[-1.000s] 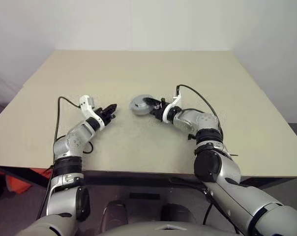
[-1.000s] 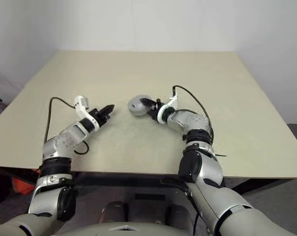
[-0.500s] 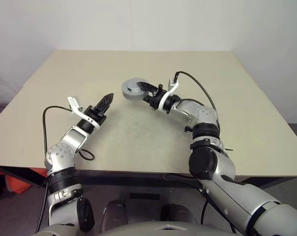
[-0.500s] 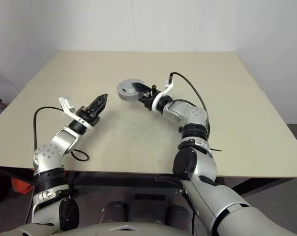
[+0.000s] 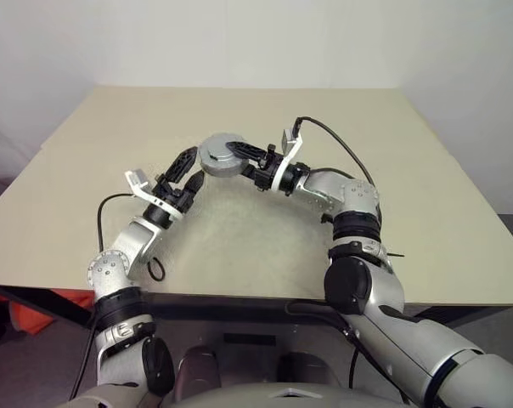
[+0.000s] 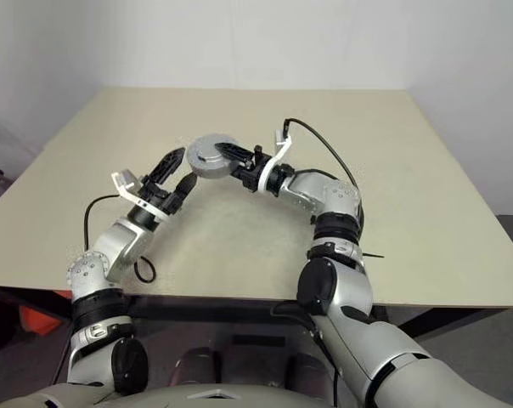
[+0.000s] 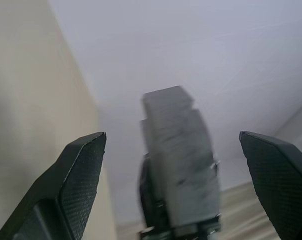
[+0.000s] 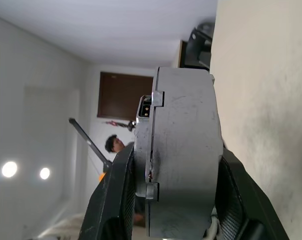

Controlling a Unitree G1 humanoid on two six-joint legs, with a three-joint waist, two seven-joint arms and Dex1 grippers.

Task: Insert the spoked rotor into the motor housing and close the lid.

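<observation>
silver housing held aloft, handover could slip

metal motor housing [image 5: 222, 155] hangs above the table [image 5: 426, 204], clamped edge-on between the right gripper [image 5: 239, 159] fingers. just beside it the left gripper [image 5: 188, 169] stands spread wide, holding nothing. risk: if the right lets go before the left closes squarely, the housing may drop or twist out.
</observation>
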